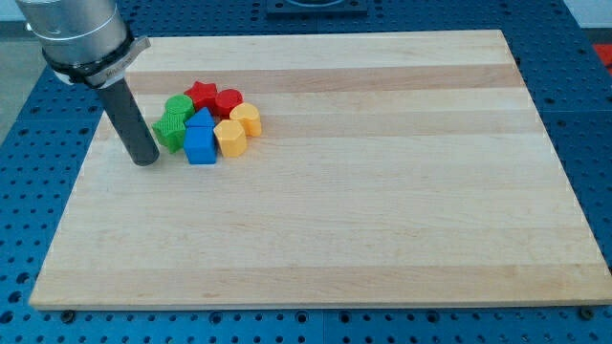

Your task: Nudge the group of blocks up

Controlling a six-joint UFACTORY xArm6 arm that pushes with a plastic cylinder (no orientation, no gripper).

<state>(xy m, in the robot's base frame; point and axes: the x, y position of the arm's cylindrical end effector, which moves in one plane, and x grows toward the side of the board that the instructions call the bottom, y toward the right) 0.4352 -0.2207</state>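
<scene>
A tight group of blocks sits in the upper left part of the wooden board (pixel 382 210). It holds a red star (pixel 202 93), a red round block (pixel 229 101), a green round block (pixel 178 106), a green star-like block (pixel 169 130), a blue house-shaped block (pixel 200 139) with another blue block (pixel 202 117) behind it, a yellow hexagon-like block (pixel 230 138) and a yellow round block (pixel 248 118). My tip (pixel 145 160) rests on the board just left of the green blocks, slightly below them, a small gap apart.
The arm's grey body (pixel 76 33) hangs over the board's upper left corner. A blue perforated table (pixel 24 191) surrounds the board on all sides.
</scene>
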